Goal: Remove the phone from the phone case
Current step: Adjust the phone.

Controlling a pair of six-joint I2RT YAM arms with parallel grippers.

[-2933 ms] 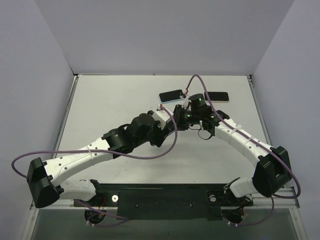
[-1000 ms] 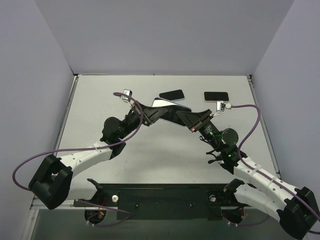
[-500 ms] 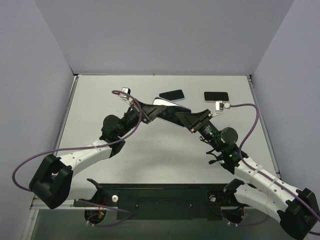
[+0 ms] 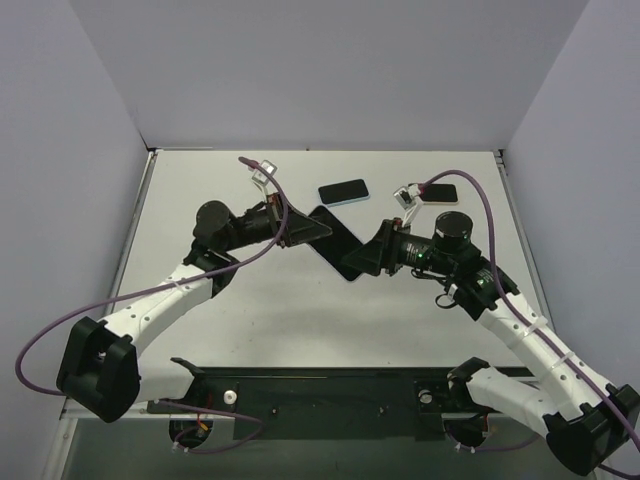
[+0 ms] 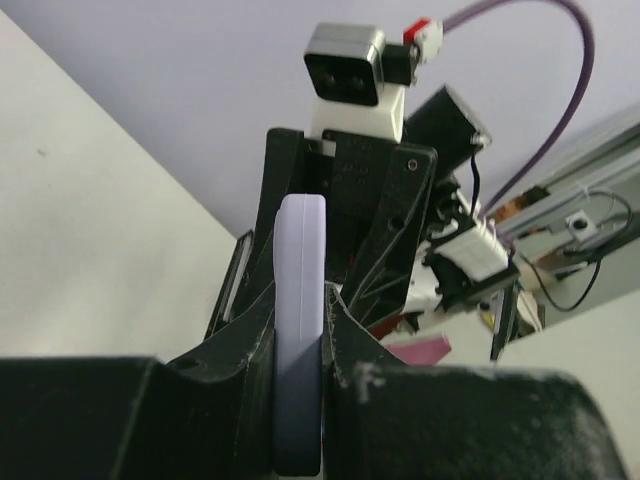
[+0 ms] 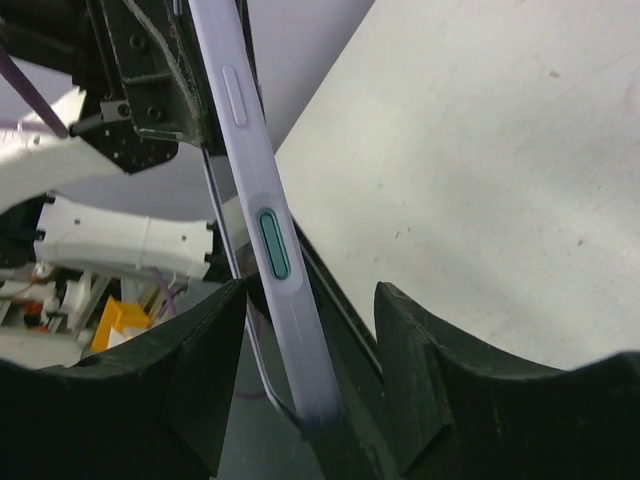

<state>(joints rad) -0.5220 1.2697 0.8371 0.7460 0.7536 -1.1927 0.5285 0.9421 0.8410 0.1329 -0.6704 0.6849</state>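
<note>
- The left gripper [image 4: 303, 228], left of centre in the overhead view, is pinched shut on the upper end of the lavender phone case [image 5: 300, 330]; in its wrist view both fingers press flat against the case's sides
- The phone [image 4: 335, 245] sits in the case, held in the air mid-frame as a dark slab slanting down to the right, well above the table [image 4: 300, 330]
- The right gripper [image 4: 368, 258] meets the slab's lower end; in its wrist view the fingers stand either side of the case edge with its teal side button [image 6: 272, 245], and bare table shows between the case and one finger; whether the pads actually bear on it I cannot tell
- A thin dark line runs beside the case edge there; it may be the phone's rim starting to lift, but it is too slim to be sure
- Risks, as I judge them:
  - with only one firm grip confirmed, a pull or twist from the right could slide the case out of the left pinch and drop everything
  - if the phone pops free suddenly with nothing holding it, it falls to the table
  - bending the slab between two arms could strain the phone rather than peel the case
  - two other phones [image 4: 344, 191] [image 4: 432, 193] lie near the upper middle — a swinging arm could knock them
</note>
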